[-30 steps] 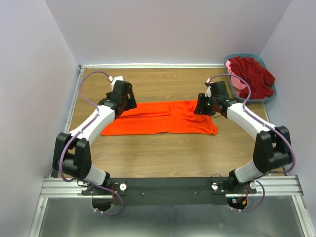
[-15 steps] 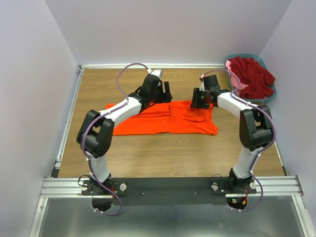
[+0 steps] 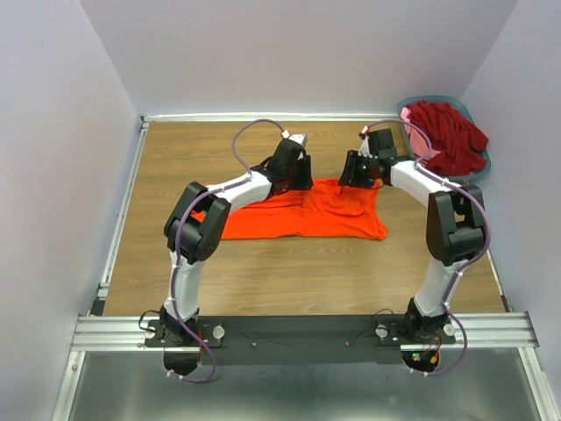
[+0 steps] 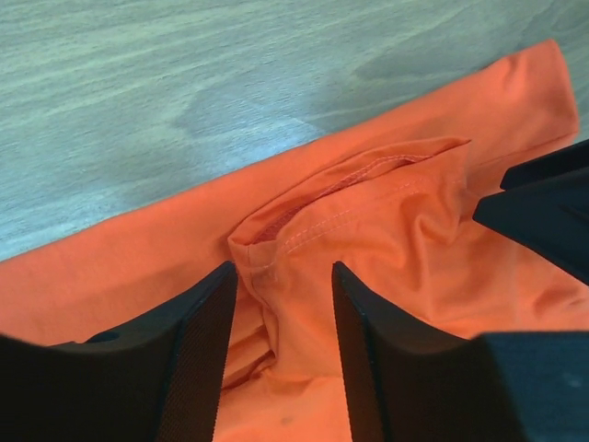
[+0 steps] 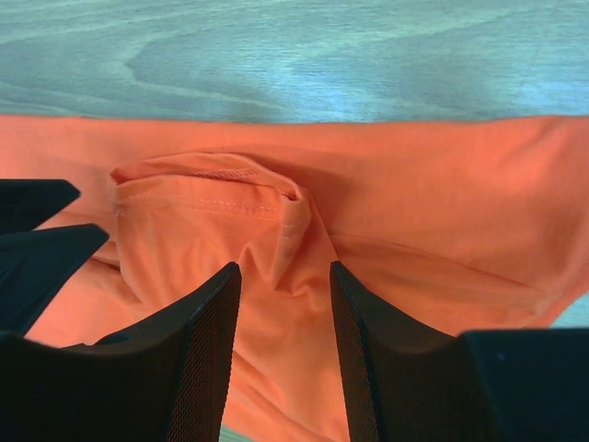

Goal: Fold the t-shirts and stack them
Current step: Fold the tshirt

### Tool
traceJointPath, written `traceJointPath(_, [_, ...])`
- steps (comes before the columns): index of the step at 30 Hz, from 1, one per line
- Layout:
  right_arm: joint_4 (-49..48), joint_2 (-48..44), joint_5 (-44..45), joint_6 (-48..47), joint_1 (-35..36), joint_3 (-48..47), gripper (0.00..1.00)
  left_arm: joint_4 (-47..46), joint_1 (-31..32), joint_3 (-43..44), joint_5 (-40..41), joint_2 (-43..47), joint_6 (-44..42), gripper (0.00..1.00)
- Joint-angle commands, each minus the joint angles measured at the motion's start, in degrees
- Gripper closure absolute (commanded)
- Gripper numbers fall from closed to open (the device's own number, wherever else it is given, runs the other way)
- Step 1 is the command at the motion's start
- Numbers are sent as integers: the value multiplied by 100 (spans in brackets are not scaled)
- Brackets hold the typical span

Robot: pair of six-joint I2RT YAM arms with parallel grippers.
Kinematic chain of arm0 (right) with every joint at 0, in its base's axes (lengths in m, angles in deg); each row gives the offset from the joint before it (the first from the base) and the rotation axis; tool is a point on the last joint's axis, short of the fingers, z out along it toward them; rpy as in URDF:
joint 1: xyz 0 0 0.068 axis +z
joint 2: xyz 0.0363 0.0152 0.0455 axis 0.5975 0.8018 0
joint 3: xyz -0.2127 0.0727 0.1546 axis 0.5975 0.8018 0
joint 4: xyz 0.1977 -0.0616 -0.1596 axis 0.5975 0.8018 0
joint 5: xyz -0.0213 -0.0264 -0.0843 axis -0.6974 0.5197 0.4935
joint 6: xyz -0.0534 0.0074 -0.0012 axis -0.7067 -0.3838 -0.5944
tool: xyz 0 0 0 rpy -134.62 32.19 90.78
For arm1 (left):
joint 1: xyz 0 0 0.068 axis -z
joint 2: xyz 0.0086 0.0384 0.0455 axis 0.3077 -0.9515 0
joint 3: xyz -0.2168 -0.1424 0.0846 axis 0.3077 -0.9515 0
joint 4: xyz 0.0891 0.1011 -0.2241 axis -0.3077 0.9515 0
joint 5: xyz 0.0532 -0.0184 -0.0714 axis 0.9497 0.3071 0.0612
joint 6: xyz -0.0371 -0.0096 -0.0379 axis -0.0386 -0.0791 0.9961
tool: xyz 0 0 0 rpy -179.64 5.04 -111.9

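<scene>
Orange fabric fills the middle of the scene: a bright orange t-shirt [image 3: 289, 224] lies spread out on a wooden bench [image 3: 263, 281], stretched lengthwise from left to right, rumpled near its centre and flatter toward both ends.

Both arms reach forward from the near edge and bend inward, so the two claws meet close together over the far edge of the shirt, near its middle. The left claw [image 3: 301, 180] sits just left of the right claw [image 3: 355, 175].

From the left wrist camera, the left claw [image 4: 282, 272] is released. Its two black fingers stand apart, one on each side of a raised, stitched fold of the orange shirt [image 4: 396, 239]. The fold's corner sits right against the left finger, and cloth fills the gap without being pinched flat. The right claw [image 4: 543, 212] shows at the right edge of this view.

From the right wrist camera, the right claw [image 5: 283, 269] is likewise released. Its fingers straddle a hemmed ridge of the orange cloth [image 5: 414, 203], with the left claw [image 5: 37, 239] visible at the left edge.

At the far right corner, a grey-blue basket [image 3: 480, 168] holds a heaped dark red t-shirt [image 3: 447, 132], with a strip of pink fabric [image 3: 419, 145] showing beneath it.
</scene>
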Motion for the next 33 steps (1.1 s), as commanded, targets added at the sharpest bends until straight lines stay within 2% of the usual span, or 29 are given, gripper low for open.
traceJointPath(1, [-102, 220, -180, 8, -34, -205, 48, 122, 68, 236, 156, -219, -146, 47])
traceJointPath(7, [-93, 247, -206, 8, -69, -284, 48, 210, 94, 421, 393, -501, -198, 50])
traceJointPath(8, [-93, 247, -224, 17, -78, -301, 48, 227, 103, 438, 411, -544, -207, 55])
traceJointPath(10, [-93, 256, -250, 17, -78, -319, 48, 245, 112, 473, 437, -597, -225, 57])
traceJointPath(11, [-93, 273, -268, 26, -86, -328, 48, 306, 112, 500, 481, -632, -234, 62])
traceJointPath(13, [-93, 273, -268, 26, -87, -337, 48, 324, 112, 500, 534, -633, -234, 66])
traceJointPath(14, [-93, 273, -268, 17, -87, -346, 48, 333, 112, 500, 569, -615, -234, 76])
traceJointPath(18, [-93, 334, -294, 8, -104, -381, 48, 359, 103, 448, 666, -440, -286, 90])
traceJointPath(24, [-93, 414, -373, -88, -148, -442, 48, 105, -63, -17, 640, -9, -234, 94])
traceJointPath(33, [-128, 651, -715, -308, -192, -688, 48, -282, -213, -273, -151, -70, -40, 92])
